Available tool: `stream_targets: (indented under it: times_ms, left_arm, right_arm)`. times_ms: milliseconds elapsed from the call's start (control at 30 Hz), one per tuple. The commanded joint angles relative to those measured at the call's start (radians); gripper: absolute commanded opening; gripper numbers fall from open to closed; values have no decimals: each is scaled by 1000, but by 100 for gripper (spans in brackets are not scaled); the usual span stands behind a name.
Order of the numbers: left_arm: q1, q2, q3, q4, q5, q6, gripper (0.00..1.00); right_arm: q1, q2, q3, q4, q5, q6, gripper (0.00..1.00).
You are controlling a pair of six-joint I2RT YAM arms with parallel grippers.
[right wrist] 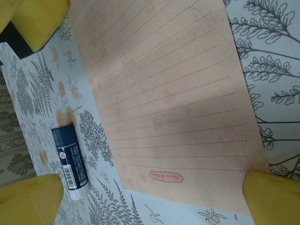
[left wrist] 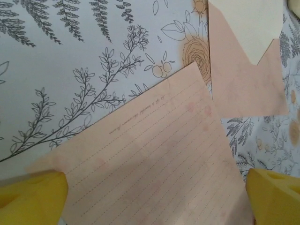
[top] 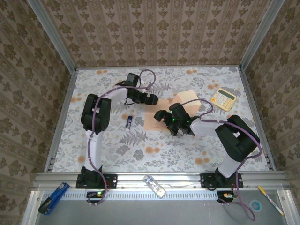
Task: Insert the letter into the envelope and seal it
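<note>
One letter [left wrist: 150,140] flat beneath left end effector [left wrist: 153,199], jaws apart.

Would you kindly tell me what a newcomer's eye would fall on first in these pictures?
The lined peach letter lying flat mid-table draws the eye first, with the left pincer and right pincer both open over it. Just beyond it to the right lies the salmon envelope with its pale flap, and a yellow calculator sits further right. A small dark blue tube lies left of the letter.
</note>
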Motion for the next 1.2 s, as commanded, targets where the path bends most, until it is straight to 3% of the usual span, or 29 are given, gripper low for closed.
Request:
stream_targets:
  times_ms: [0, 100, 300, 567, 1167]
  left_arm:
    - [-22, -46, -40, -100, 82, 13, 97]
    - [-22, -73, -61, -110, 65, 24, 97]
    - [0, -142, -118, -36, -117, -14, 97]
    - [15, -117, -52, -62, -263, -9, 97]
    - [-12, -3, 7, -58, -286, -12, 97]
  right_arm:
    - [3, 21, -11, -17, 5, -10, 100]
    - [3, 20, -12, -16, 5, -10, 100]
    - [3, 16, -9, -27, 6, -20, 100]
    - [3, 7, 1, -51, 2, -49, 100]
    - [6, 1, 42, -106, -2, -113, 100]
